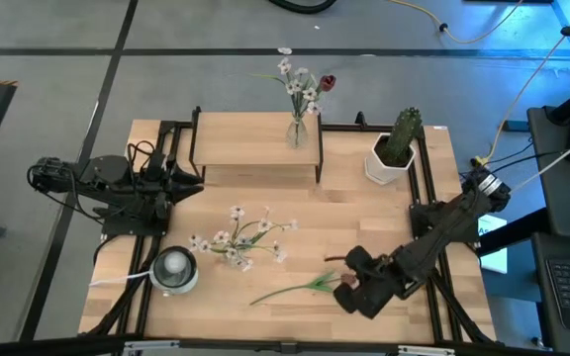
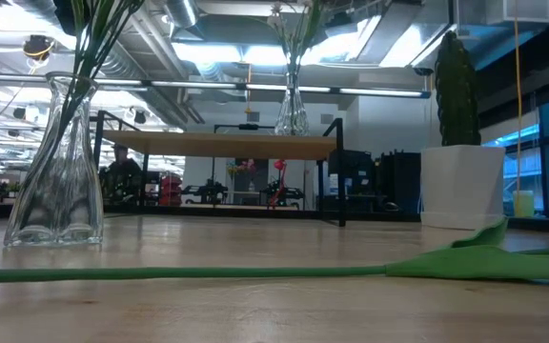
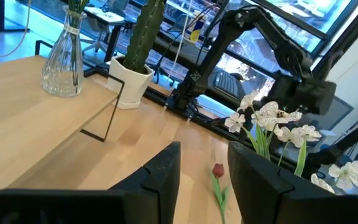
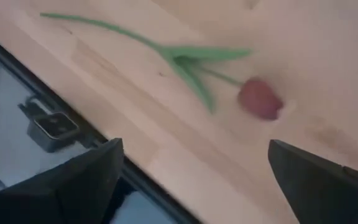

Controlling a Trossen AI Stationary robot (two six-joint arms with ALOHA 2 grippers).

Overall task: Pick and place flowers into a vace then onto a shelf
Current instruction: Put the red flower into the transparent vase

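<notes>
A red-bud flower lies flat on the table near the front edge, with its green stem (image 1: 285, 292) pointing left and its bud (image 4: 260, 98) toward the right. My right gripper (image 1: 352, 281) is open well above the bud, one finger on each side, touching nothing. A glass vase (image 1: 174, 269) stands at the front left and holds white-blossom stems (image 1: 240, 239) that lean right. A second vase with flowers (image 1: 298, 127) stands on the shelf (image 1: 250, 140). My left gripper (image 1: 194, 184) is mostly shut and empty at the table's left, beside the shelf.
A green cactus in a white pot (image 1: 394, 150) stands at the back right, beside the shelf. Black frame rails (image 1: 426, 208) run along the table's sides. Bare wood (image 1: 344, 213) lies between the shelf and the lying flower.
</notes>
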